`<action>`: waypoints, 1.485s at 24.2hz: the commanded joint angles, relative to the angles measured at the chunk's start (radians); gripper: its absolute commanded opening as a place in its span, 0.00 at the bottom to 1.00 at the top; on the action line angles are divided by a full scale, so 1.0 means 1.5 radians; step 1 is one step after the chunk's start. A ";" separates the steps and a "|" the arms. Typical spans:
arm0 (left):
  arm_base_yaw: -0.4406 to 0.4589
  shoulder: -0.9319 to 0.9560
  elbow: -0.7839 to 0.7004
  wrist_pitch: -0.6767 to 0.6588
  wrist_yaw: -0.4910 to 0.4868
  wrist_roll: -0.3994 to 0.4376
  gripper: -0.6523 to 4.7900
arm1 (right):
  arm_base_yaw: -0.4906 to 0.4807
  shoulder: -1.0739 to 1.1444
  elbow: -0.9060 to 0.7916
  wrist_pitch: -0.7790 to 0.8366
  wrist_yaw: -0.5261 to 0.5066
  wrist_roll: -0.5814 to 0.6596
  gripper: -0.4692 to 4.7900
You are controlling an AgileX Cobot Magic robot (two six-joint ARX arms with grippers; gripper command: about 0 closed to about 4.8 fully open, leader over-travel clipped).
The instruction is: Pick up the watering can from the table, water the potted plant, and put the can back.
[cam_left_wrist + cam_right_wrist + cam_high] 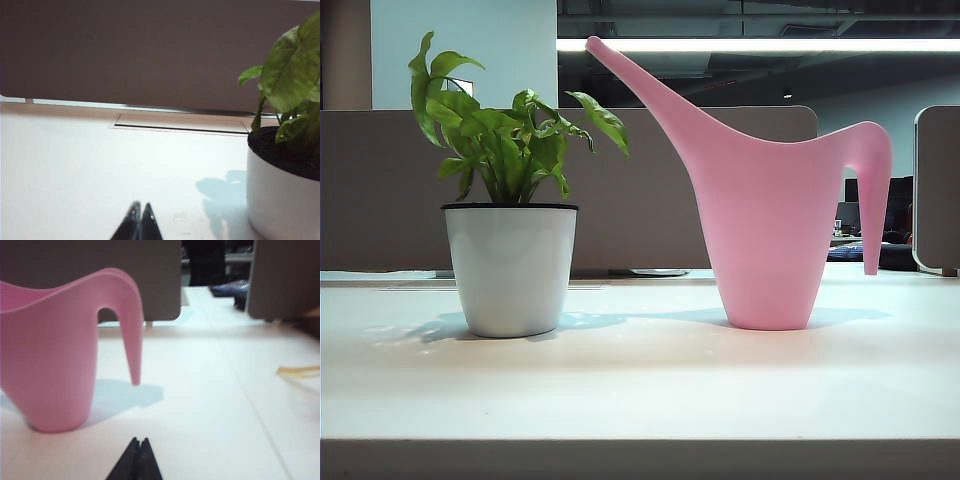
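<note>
One watering can [760, 230], right of centre in the exterior frame, upright on the table [640, 390], spout aimed up-left at the one potted plant [510, 200] at left — ready for a simple tilt, probably. Nothing lifted yet. Two grippers, neither in the exterior frame: left gripper [139, 222] pinched together near the pot, right gripper [138, 460] likewise, empty, near the can's handle [131, 325].

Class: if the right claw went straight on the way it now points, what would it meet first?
Probably nothing: the shut right claw points across bare table, passing beside the watering can; its handle lies nearest, depth unclear.
</note>
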 commanded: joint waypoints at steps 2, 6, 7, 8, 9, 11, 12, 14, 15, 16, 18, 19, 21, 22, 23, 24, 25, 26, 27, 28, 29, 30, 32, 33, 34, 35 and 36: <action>0.002 0.000 0.004 -0.008 0.029 -0.002 0.11 | 0.001 -0.002 -0.004 -0.041 0.003 0.034 0.09; 0.001 0.000 0.005 -0.033 0.057 -0.009 0.11 | 0.001 -0.002 -0.004 -0.015 -0.016 0.053 0.09; 0.001 0.000 0.005 -0.036 0.056 -0.025 0.11 | 0.001 -0.002 -0.003 -0.011 -0.016 0.103 0.09; 0.001 0.000 0.007 -0.037 0.056 -0.041 0.11 | 0.001 -0.002 -0.001 -0.009 -0.017 0.136 0.09; 0.001 0.000 0.015 -0.043 0.056 -0.047 0.11 | 0.001 -0.002 0.002 -0.004 -0.017 0.160 0.09; -0.001 0.001 0.039 -0.074 0.059 -0.047 0.11 | 0.001 -0.002 0.013 -0.005 -0.017 0.161 0.09; -0.003 0.004 0.073 -0.117 0.062 -0.065 0.11 | 0.001 -0.001 0.036 -0.005 -0.017 0.153 0.09; -0.003 0.008 0.099 -0.148 0.076 -0.082 0.11 | 0.001 0.002 0.062 0.000 -0.015 0.153 0.09; -0.003 0.013 0.115 -0.154 0.095 -0.087 0.11 | 0.001 0.003 0.077 0.005 -0.015 0.153 0.09; -0.003 0.019 0.132 -0.157 0.116 -0.086 0.11 | 0.001 0.007 0.089 0.011 -0.015 0.153 0.09; -0.003 0.037 0.170 -0.157 0.138 -0.086 0.11 | 0.001 0.014 0.116 0.017 -0.015 0.153 0.09; -0.003 0.047 0.189 -0.157 0.139 -0.086 0.11 | 0.001 0.021 0.129 0.018 -0.015 0.152 0.09; -0.003 0.078 0.234 -0.156 0.141 -0.086 0.11 | 0.001 0.037 0.158 0.017 -0.015 0.123 0.09; -0.003 0.116 0.275 -0.156 0.160 -0.085 0.11 | 0.001 0.060 0.190 0.015 -0.015 0.091 0.08; -0.003 0.138 0.297 -0.158 0.178 -0.085 0.11 | 0.001 0.079 0.214 0.009 -0.015 0.075 0.08; -0.003 0.162 0.317 -0.161 0.198 -0.086 0.11 | 0.001 0.097 0.235 -0.001 -0.015 0.066 0.08; -0.006 0.194 0.342 -0.162 0.218 -0.086 0.11 | 0.001 0.122 0.264 -0.017 -0.012 0.060 0.08; -0.016 0.222 0.364 -0.164 0.220 -0.085 0.11 | 0.001 0.143 0.287 -0.029 -0.012 0.055 0.08; -0.026 0.241 0.381 -0.167 0.216 -0.077 0.11 | 0.001 0.170 0.315 -0.045 -0.011 0.052 0.08; -0.037 0.259 0.399 -0.176 0.217 -0.065 0.11 | 0.001 0.190 0.337 -0.056 -0.008 0.052 0.08; -0.049 0.280 0.422 -0.200 0.219 -0.046 0.11 | 0.001 0.218 0.362 -0.062 -0.003 0.050 0.08; -0.060 0.297 0.440 -0.225 0.218 -0.032 0.11 | 0.001 0.240 0.379 -0.063 0.002 0.048 0.08; -0.089 0.349 0.489 -0.286 0.218 0.011 0.11 | 0.001 0.305 0.432 -0.072 0.003 0.048 0.08; -0.097 0.365 0.499 -0.292 0.218 0.015 0.11 | 0.001 0.323 0.446 -0.078 0.003 0.048 0.08; -0.106 0.384 0.510 -0.294 0.218 0.014 0.11 | 0.001 0.343 0.461 -0.086 0.003 0.048 0.08; -0.113 0.398 0.519 -0.296 0.218 0.014 0.11 | 0.001 0.365 0.478 -0.097 0.003 0.048 0.08; -0.121 0.416 0.529 -0.298 0.219 0.014 0.11 | 0.001 0.388 0.494 -0.113 -0.001 0.048 0.08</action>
